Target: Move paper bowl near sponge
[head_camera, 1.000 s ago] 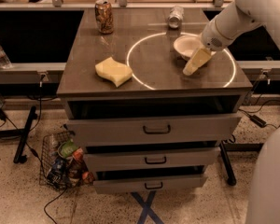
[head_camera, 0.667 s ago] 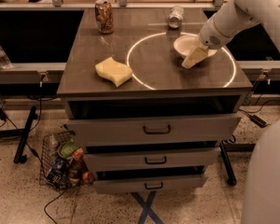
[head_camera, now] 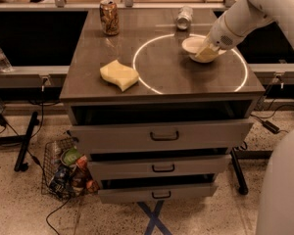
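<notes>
The white paper bowl (head_camera: 193, 46) sits on the dark tabletop at the right, inside a bright light ring. My pale yellow gripper (head_camera: 206, 54) on the white arm is down at the bowl's right rim, over or in the bowl. The pale yellow wavy-edged sponge (head_camera: 119, 75) lies on the tabletop's left front part, well to the left of the bowl and apart from it.
A brown can (head_camera: 109, 17) stands upright at the back left. A silver can (head_camera: 184, 17) lies on its side at the back, just behind the bowl. The cabinet (head_camera: 161, 136) has three partly open drawers. A wire basket of items (head_camera: 68, 173) sits on the floor at left.
My gripper has stayed at the bowl's right rim. The bowl and sponge have stayed in place.
</notes>
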You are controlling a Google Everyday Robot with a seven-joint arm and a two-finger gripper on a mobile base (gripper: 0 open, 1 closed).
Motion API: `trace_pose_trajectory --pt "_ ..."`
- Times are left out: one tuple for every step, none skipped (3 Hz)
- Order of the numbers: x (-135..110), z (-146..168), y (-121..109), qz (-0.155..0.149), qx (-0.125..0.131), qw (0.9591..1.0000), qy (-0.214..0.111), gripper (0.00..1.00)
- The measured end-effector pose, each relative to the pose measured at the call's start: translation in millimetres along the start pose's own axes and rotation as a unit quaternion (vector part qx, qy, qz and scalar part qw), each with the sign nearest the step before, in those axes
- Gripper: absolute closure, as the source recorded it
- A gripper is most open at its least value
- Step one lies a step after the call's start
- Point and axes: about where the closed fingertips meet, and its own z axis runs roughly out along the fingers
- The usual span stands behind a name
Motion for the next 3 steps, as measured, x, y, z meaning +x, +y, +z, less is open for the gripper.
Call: trace_pose_trajectory --pt "-0.2 3.3 0.9 0.000 -0.003 1.0000 0.000 1.00" --pt "-0.3 3.4 1.0 0.000 -0.003 1.0000 0.000 1.00" --pt "-37.7 4.4 13.9 -0.061 0.006 0.9973 -0.039 1.00"
